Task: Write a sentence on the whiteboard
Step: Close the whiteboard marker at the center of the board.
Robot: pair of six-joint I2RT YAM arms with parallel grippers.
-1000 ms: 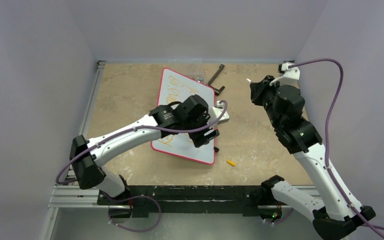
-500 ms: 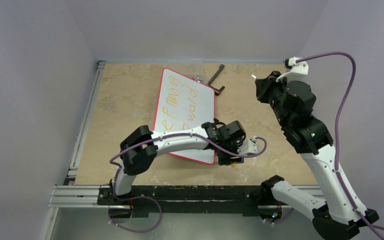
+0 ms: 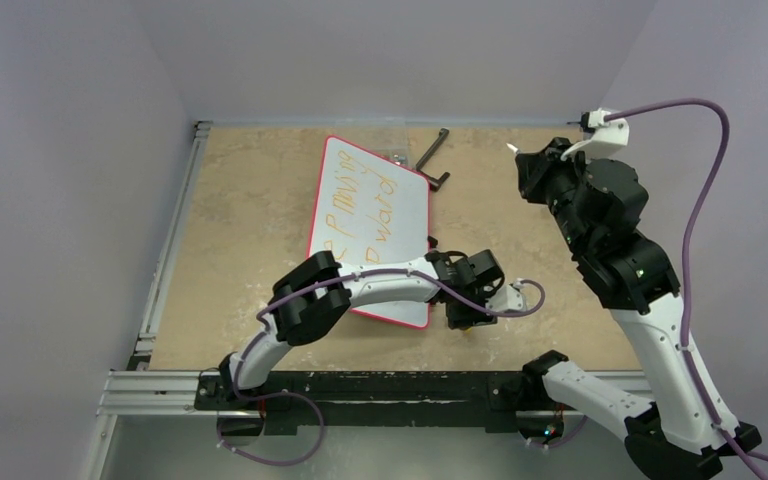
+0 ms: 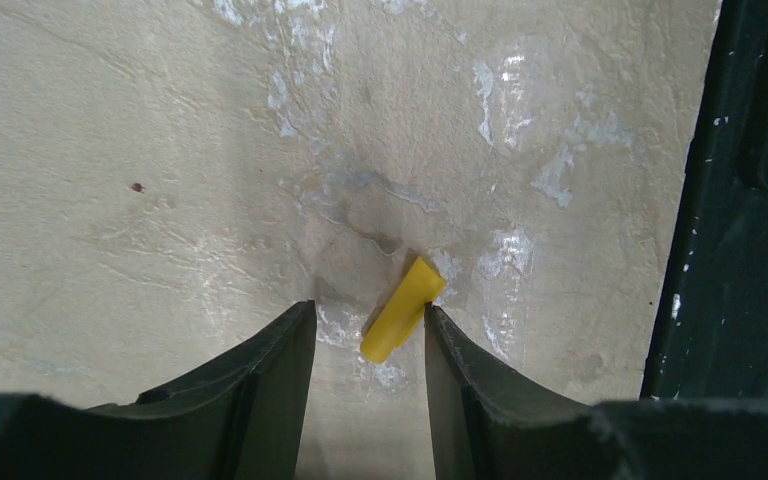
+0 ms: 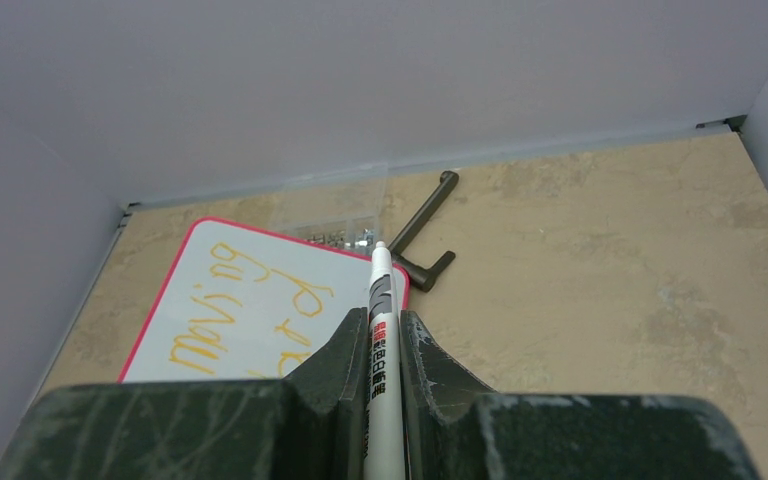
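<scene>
The whiteboard (image 3: pixel 405 215) lies flat on the table, red-framed, slanting away from me. The sentence (image 3: pixel 358 205) runs across it in two orange lines; in the right wrist view part of this lettering (image 5: pixel 225 325) shows on the board (image 5: pixel 260 262). My left gripper (image 3: pixel 466 320) is low over the table just right of the board's near corner. It stands open (image 4: pixel 368 310) around a small yellow cap (image 4: pixel 400 312); the right finger touches the cap, the left is apart. My right gripper (image 3: pixel 532 168) hangs high at the back right, shut (image 5: pixel 383 315) on a white marker pen (image 5: pixel 380 285) pointing forward.
A black L-shaped bar (image 3: pixel 434 158) lies beyond the board's far corner, next to a small clear packet (image 5: pixel 335 232). The black base rail (image 4: pixel 750 200) runs close on my side of the left gripper. Walls close in at the back and both sides.
My left arm swung off the whiteboard to its near right corner, came down over the yellow cap, and its jaws narrowed. My right arm drifted a little right and up with the marker.
</scene>
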